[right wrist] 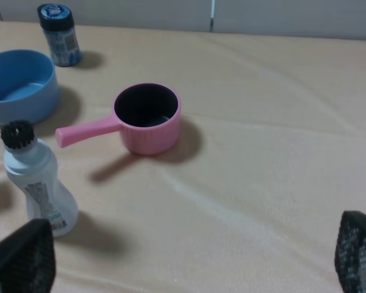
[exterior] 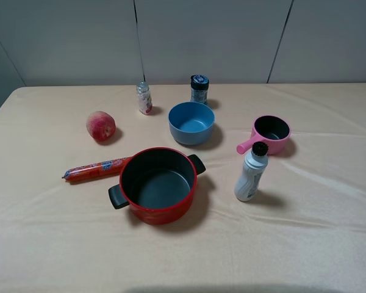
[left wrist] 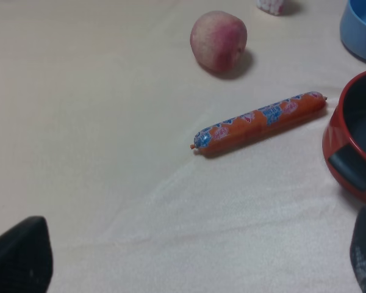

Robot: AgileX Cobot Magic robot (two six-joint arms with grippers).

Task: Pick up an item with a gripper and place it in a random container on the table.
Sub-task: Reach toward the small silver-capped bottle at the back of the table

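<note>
The small clear bottle [exterior: 144, 97] stands upright at the far side of the desk [exterior: 317, 244], well apart from the pink saucepan [exterior: 272, 134]. The left tool [left wrist: 189, 262] and the right tool [right wrist: 186, 256] both gape wide, empty

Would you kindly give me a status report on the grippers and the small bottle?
Left gripper and right gripper open, empty. Small clear bottle upright on table, untouched. Blue bowl and dark jar stand between it and pink saucepan.

the table [exterior: 329, 244] is overlooked from high up; the red pot [exterior: 161, 213] and pink saucepan [exterior: 274, 147] are also caught by lower, closer wrist views.
</note>
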